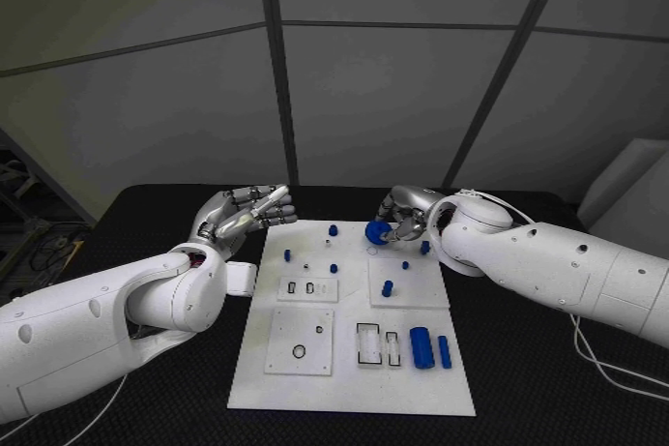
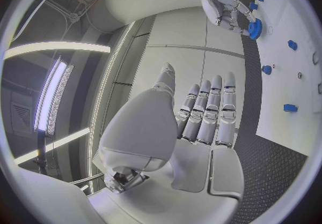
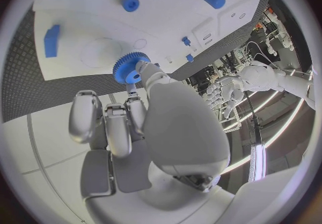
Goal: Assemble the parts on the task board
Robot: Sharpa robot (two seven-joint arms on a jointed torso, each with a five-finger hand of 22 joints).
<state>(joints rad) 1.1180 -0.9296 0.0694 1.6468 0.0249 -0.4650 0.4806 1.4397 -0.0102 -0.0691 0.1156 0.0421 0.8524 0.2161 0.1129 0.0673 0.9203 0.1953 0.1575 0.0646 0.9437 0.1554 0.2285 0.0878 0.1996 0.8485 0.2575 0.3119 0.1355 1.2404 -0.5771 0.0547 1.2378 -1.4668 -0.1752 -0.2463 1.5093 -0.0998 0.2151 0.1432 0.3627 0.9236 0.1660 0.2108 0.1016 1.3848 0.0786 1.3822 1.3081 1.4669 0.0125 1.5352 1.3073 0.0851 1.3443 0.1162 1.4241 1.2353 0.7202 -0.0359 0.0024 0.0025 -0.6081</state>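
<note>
Two glossy white rounded arms, each ending in a silver segmented hand (image 1: 251, 214), the right hand (image 1: 404, 217) alike

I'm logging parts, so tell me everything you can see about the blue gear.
The gear is a small blue toothed wheel, plastic by its look, with a raised hub. The right hand pinches it at the far edge of the white board, close above the surface. Whether it touches the board cannot be told.

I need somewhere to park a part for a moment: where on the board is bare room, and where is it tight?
The board is bare along its near edge, below the two cylinders. The far half is crowded: small pegs stand there, and the right hand holds a gear there.
</note>
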